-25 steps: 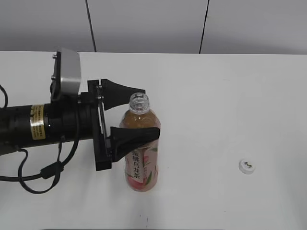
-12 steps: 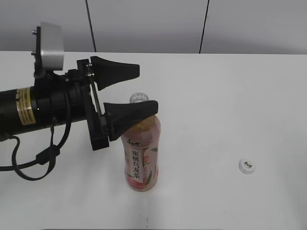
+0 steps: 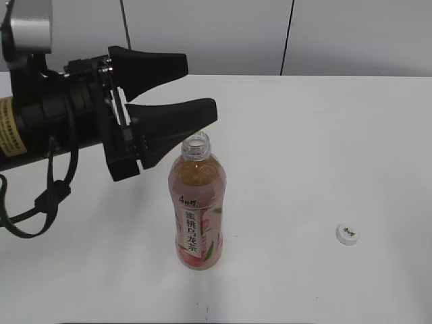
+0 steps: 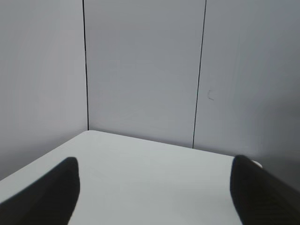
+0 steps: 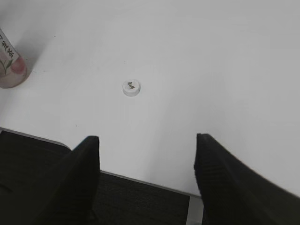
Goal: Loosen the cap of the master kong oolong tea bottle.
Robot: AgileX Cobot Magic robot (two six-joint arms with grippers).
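Step in hand: we judge the loosening done, since the cap [image 3: 347, 233] lies off the bottle on the white surface [image 3: 324, 135] and the neck stands open.

Bottle: the master kong oolong tea bottle [image 3: 197, 206] stands upright near the middle of the exterior view, label facing the camera, nothing touching it.

Cap position: well apart from the bottle, toward its 3 o'clock and slightly farther from the camera; in the right wrist view it sits alone with its logo up, at about 12 o'clock from the jaws.

Left gripper [image 3: 196, 91]: our jaws stand wide apart and hold nothing; they hover above and to the 10 o'clock of the bottle's mouth, clear of it. The left wrist view shows only the two dark tips [image 4: 51, 194], a corner of the white surface and the wall panels beyond.

Right gripper [image 5: 147, 161]: jaws spread wide, empty, poised over the near edge of the surface; not seen in the exterior view.

Change from earlier: a second ago our left jaws bracketed the bottle's shoulder; half a second ago they were at neck height; now they are lifted free and drawn back.

Next move: likely only retreat, keeping the lower jaw clear of the open mouth so the bottle does not tip.
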